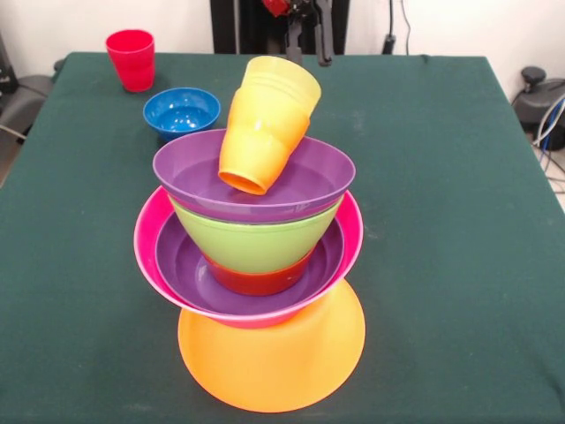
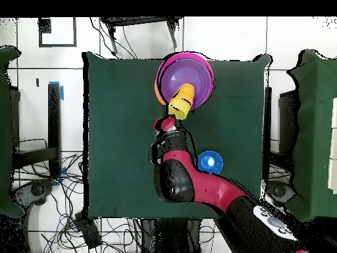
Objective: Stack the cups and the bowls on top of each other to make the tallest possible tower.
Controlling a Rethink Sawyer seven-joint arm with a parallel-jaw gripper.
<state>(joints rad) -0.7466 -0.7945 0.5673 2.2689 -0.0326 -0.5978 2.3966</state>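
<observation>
Tower (image 1: pixel 256 256) mostly built; two nested yellow cups (image 1: pixel 265 124) leaning in top purple bowl. Blue bowl (image 1: pixel 182 111), red cup (image 1: pixel 131 58) left on counter (image 1: pixel 441 221) (gripper (image 1: pixel 307 31) jaws: open).

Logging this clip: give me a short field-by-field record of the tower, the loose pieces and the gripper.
tower base: upturned large orange bowl
tower layers, bottom up: hot pink bowl, purple bowl, red-orange bowl, lime green bowl, upper purple bowl
tower top: nested yellow cups, tilted, lower end resting in the upper purple bowl
loose pieces: blue bowl and red cup, upright on the table, apart from the tower
gripper: just behind the cups at the tower top, holding nothing; open
</observation>
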